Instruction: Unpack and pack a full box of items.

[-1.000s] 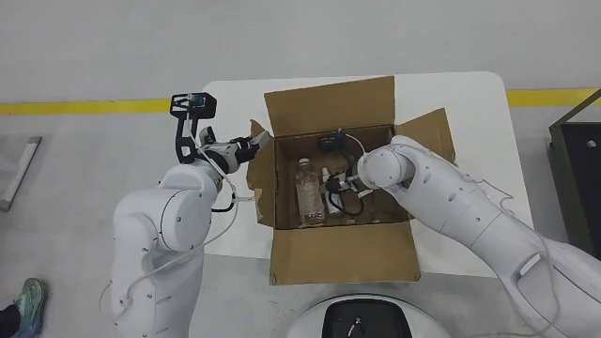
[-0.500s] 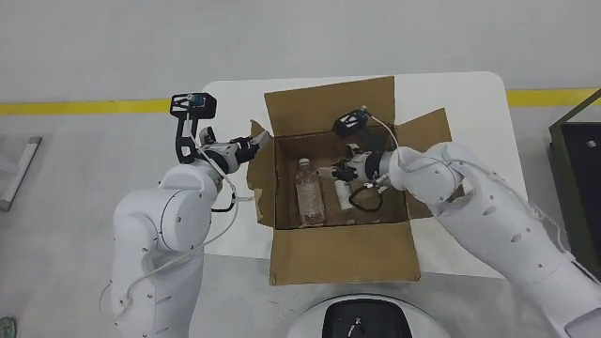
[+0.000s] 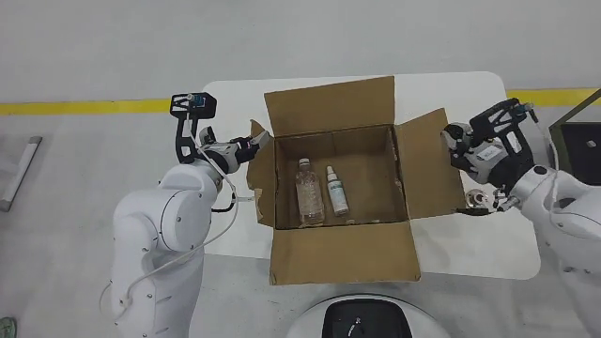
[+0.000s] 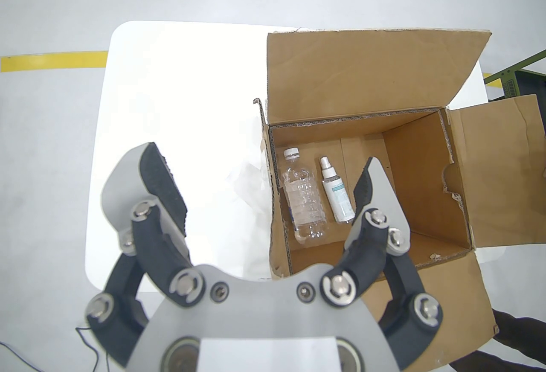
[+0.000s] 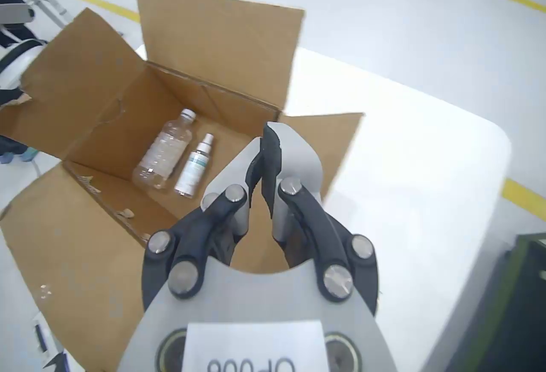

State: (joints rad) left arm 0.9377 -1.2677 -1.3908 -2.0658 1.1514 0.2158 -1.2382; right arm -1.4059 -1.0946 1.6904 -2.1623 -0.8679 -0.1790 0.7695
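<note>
Box (image 3: 343,253), open, frame centre. Water bottle (image 3: 309,192) and spray bottle (image 3: 336,192) lie side by side inside, long axes up-down, caps uppermost. Left claw (image 4: 259,155): spread, beside left wall, judged nearer. Right claw (image 5: 268,143): pressed together, past right flap.

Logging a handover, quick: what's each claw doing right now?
Left claw: open, holding nothing.
Right claw: closed, nothing visible in it.

Bright, even light; the white table (image 4: 170,92) glares.
</note>
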